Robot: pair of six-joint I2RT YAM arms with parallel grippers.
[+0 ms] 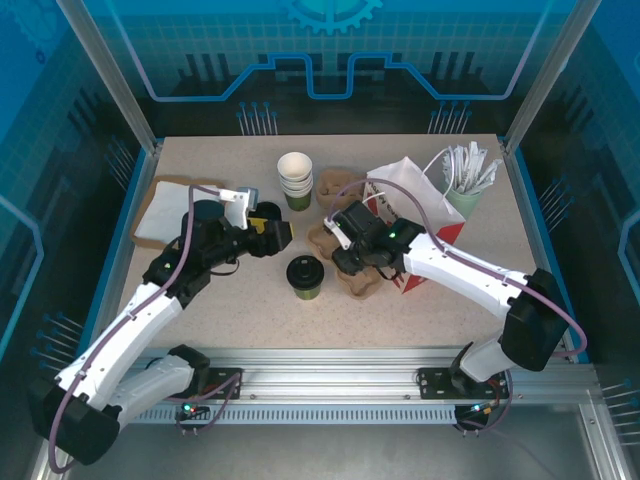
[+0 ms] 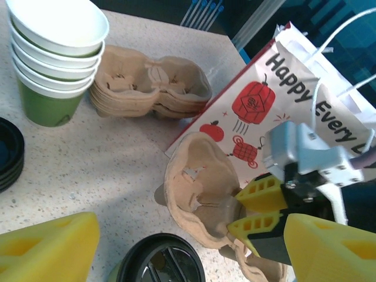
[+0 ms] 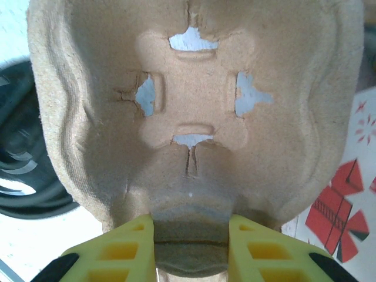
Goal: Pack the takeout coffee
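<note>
The takeout coffee [image 1: 304,277], a green cup with a black lid [image 2: 157,262], stands upright mid-table. My left gripper [image 1: 283,233] hovers open just behind and left of it; its yellow fingers [image 2: 50,249] frame the lid in the left wrist view, touching nothing. My right gripper [image 1: 346,262] is shut on the centre ridge of a brown pulp cup carrier [image 1: 360,278] lying right of the coffee. The right wrist view shows that carrier's pocket [image 3: 194,100] just ahead of the pinching fingers [image 3: 126,249], with the coffee's lid [image 3: 23,158] at the left.
A stack of lidless green cups [image 1: 295,180] and a pile of spare carriers [image 1: 335,185] stand behind. A white printed paper bag [image 1: 420,210] lies right of the carrier. A cup of stirrers [image 1: 465,180] sits at the back right. Loose black lids [image 1: 207,212] and brown paper [image 1: 165,205] are at the left.
</note>
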